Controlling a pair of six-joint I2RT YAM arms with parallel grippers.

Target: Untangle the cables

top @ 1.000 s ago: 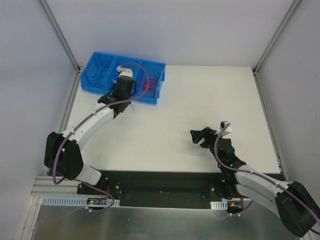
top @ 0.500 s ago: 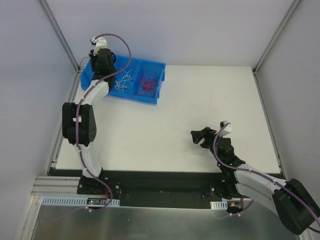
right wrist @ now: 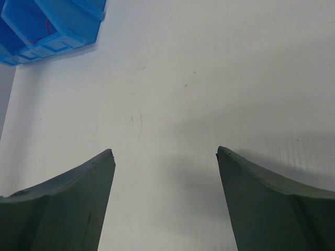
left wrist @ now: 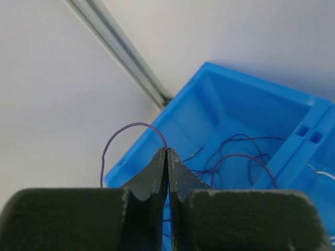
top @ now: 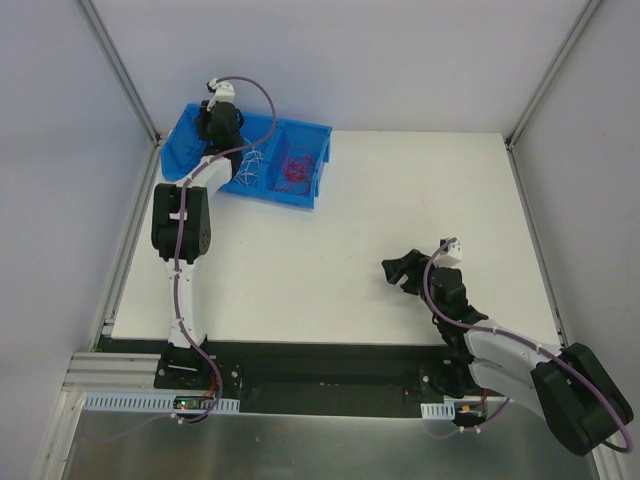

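Left gripper [left wrist: 167, 150] pinching a purple cable [left wrist: 133, 124], shifted right over blue bin [left wrist: 225, 94], right gripper [right wrist: 165, 151] unchanged, spread

Open worktop [top: 350, 240] around right pincer [right wrist: 165, 151], wide passage. Blue bin [top: 300, 197] walls block far-left corner; left arm [top: 181, 222] stretches along left edge into bin.

Robot lab cell: white table [top: 330, 240], alu frame posts [top: 120, 70], plain grey walls [top: 330, 60]
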